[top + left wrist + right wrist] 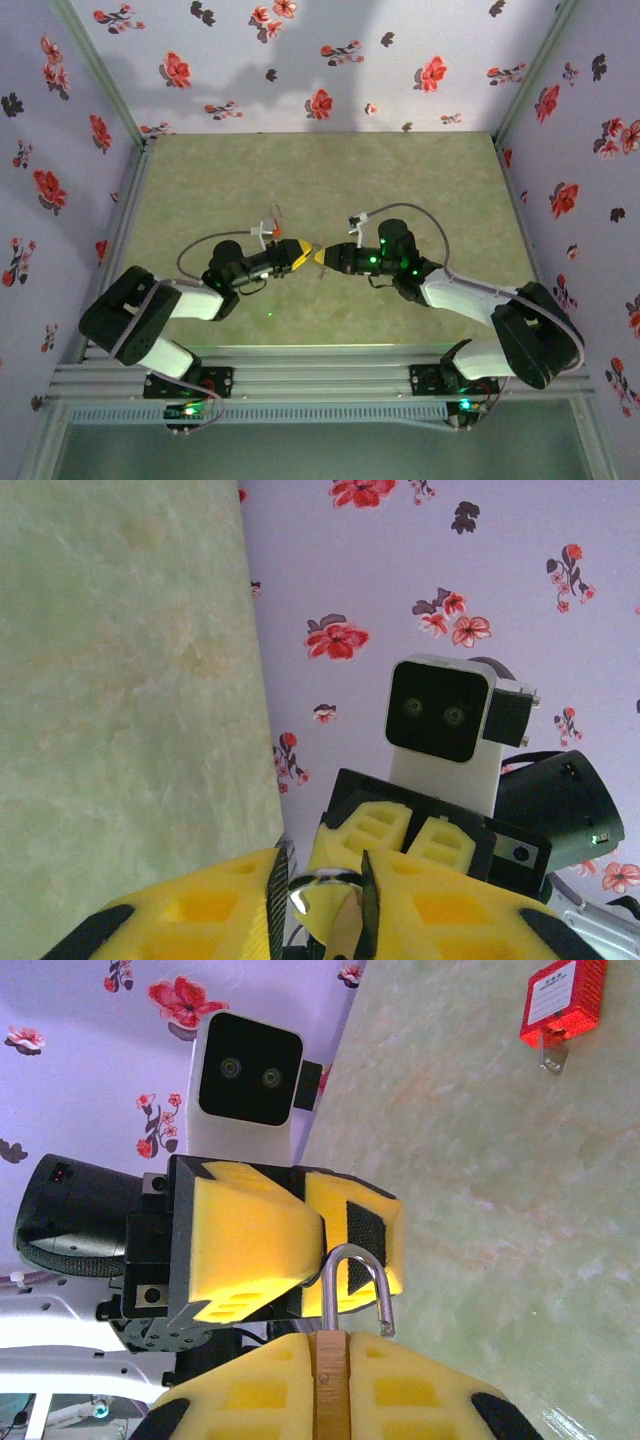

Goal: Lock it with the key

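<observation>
We see two arms meeting tip to tip above the bench [330, 180], right hand [328, 257] clenched on a brass padlock [331, 1375], its shackle [385, 1305] reaching between the left hand [296, 254] pads [278, 885], pinched or not we cannot tell, a red tagged lock [563, 1000] lying well apart on the bench.

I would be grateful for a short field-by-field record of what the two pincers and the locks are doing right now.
right pincer: shut on the tan padlock, shackle pointing outward
left pincer: tip to tip with the right one, jaws either side of the shackle; contact unclear
red labelled lock: lying on the table, apart from both pincers
</observation>
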Available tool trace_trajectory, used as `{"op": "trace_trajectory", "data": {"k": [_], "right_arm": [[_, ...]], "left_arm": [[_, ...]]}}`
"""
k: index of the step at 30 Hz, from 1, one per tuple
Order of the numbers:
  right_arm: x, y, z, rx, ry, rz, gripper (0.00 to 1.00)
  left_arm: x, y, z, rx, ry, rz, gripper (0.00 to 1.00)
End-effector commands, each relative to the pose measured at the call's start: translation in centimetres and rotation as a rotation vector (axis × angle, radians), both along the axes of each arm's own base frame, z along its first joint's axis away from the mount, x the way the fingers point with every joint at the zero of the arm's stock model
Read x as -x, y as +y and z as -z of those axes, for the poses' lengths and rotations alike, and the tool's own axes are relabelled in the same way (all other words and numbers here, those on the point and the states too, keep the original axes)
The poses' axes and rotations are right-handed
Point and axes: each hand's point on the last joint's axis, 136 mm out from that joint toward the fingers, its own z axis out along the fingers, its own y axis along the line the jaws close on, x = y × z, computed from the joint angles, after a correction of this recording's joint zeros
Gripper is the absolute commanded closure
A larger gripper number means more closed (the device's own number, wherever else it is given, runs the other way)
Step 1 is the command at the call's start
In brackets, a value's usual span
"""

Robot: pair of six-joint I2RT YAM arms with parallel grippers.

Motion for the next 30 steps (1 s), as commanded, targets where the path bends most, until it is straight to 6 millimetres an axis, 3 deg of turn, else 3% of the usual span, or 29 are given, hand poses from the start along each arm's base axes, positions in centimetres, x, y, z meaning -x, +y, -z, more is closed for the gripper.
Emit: {"op": "trace_trajectory", "data": {"k": [1,7,19,30], "right_arm": [[-0.4,0.3,-1.5,-0.035,-0.053,-0.002,1.0],[-0.3,0.3,-1.7,-0.043,-0.056,-0.004,1.0],[-0.1,0.6,-2.2,-0.084,-0.044,-0.019,1.0],[0.0,1.3,-1.4,-0.102,-0.014,-0.042,1.0]], "left_arm": [[0.6,0.1,-0.6,0.002,-0.046,0.023,0.72],[0.6,0.1,-0.8,0.005,-0.051,0.025,0.71],[0.5,0.0,-1.7,0.016,-0.075,0.026,0.54],[0.1,0.0,-3.0,0.036,-0.105,0.012,0.51]]}}
